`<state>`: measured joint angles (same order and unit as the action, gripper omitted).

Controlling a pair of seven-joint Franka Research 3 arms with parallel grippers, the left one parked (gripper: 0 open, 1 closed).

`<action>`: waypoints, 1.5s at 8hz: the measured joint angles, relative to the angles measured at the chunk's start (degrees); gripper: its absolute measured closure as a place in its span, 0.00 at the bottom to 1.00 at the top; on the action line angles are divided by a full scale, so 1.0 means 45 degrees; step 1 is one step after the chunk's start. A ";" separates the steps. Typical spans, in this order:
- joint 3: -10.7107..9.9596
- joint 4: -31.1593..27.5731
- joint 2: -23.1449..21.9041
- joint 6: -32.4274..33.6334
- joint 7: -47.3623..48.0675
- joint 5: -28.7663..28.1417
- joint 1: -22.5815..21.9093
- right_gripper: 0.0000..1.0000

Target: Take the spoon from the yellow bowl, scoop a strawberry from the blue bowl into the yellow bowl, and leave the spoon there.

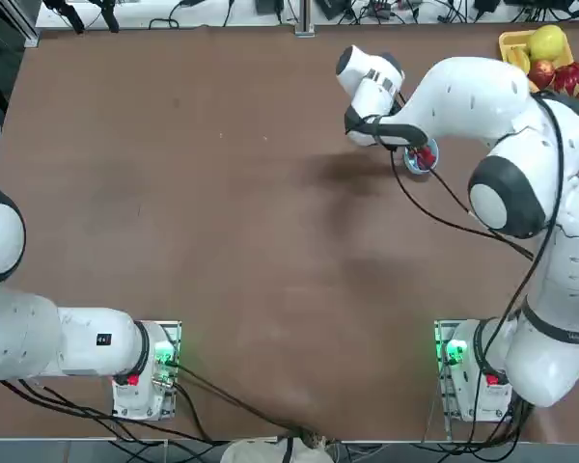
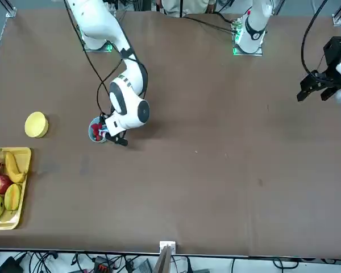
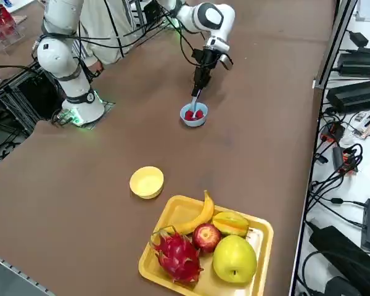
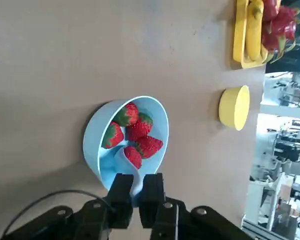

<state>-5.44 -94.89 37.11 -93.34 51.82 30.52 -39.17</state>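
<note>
**Pale spoon dipped in the blue bowl**

Pale plastic spoon [image 4: 128, 165] is clamped by its handle between the closed fingers of the right gripper [image 4: 136, 192]. Its scoop end sits inside the blue bowl [image 4: 97, 145], with one strawberry [image 4: 133, 156] lying on the scoop and four more strawberries beside it. The gripper hangs just above the bowl's rim. The yellow bowl [image 3: 147, 182] stands well apart, near the yellow fruit tray [image 3: 262, 246] of mixed fruit.
</note>
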 joint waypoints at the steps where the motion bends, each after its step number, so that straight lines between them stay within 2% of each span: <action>1: -0.0001 0.0026 0.0126 0.0123 0.0000 0.0197 -0.0170 0.89; 7: 0.0002 0.0349 0.1150 0.0910 -0.0050 0.1579 -0.1182 0.89; 12: 0.0000 0.1046 0.1899 0.1668 -0.0604 0.1855 -0.1891 0.89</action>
<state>-5.44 -90.18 45.66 -85.84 49.11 38.87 -47.68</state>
